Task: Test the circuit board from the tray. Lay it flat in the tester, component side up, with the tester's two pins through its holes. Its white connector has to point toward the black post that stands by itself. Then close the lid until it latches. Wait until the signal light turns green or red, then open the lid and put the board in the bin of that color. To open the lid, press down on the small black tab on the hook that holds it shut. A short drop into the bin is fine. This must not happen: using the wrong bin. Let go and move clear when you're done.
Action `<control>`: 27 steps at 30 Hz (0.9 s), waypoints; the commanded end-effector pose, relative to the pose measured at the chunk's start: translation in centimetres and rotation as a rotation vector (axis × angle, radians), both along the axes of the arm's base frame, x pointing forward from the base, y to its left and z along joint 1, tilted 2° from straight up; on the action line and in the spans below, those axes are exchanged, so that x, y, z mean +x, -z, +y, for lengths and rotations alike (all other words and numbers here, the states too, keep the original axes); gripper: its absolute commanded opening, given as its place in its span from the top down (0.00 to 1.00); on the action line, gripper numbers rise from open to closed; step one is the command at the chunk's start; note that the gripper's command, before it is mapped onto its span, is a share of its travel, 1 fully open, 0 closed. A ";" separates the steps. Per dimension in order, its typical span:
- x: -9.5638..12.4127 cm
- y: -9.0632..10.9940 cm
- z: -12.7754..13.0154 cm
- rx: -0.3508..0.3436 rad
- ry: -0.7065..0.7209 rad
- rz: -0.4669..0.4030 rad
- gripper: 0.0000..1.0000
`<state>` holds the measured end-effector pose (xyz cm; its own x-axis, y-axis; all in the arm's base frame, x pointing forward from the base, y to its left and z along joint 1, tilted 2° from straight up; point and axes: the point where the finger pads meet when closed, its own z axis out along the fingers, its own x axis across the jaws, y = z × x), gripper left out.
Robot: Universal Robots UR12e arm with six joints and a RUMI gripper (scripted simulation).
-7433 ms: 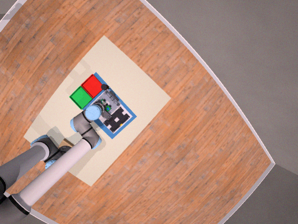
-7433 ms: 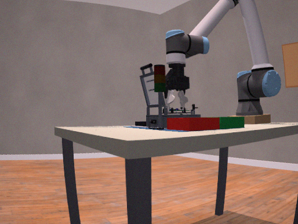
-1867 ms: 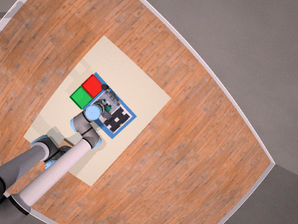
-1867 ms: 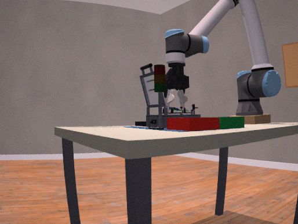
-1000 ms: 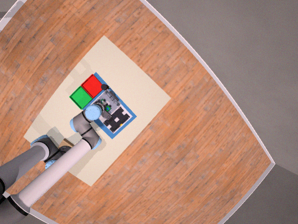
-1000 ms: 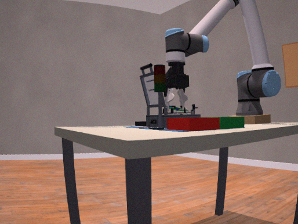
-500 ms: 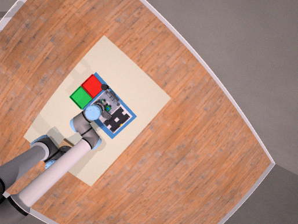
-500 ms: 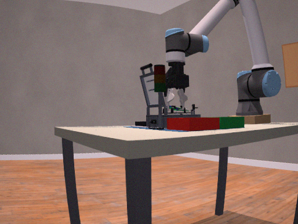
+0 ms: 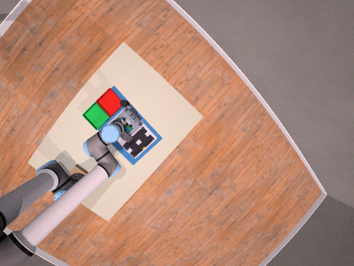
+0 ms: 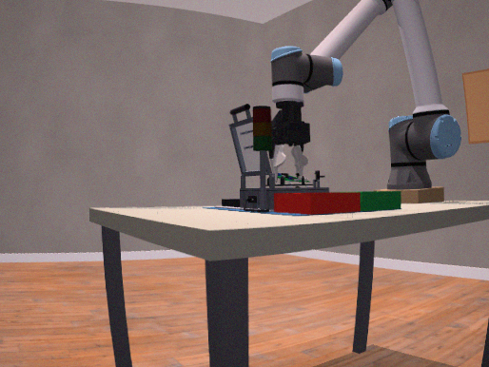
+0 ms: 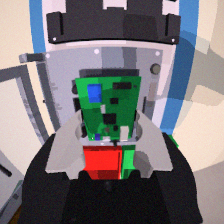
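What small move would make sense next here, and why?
Probably a small final alignment and lowering before release: the circuit board is between the jaws over the tester, component side up, and the lid stands open. Whether the pins are through its holes, I cannot tell.
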<state>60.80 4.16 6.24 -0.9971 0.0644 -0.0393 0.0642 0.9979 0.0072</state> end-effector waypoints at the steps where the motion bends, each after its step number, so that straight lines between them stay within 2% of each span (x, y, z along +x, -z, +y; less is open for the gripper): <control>1: 0.1 -0.1 0.0 0.000 0.002 -0.002 0.61; 27: -0.1 0.2 0.0 0.000 0.002 -0.002 0.61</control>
<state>60.62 4.17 5.96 -0.9970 0.0660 -0.0404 0.0658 0.9978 0.0072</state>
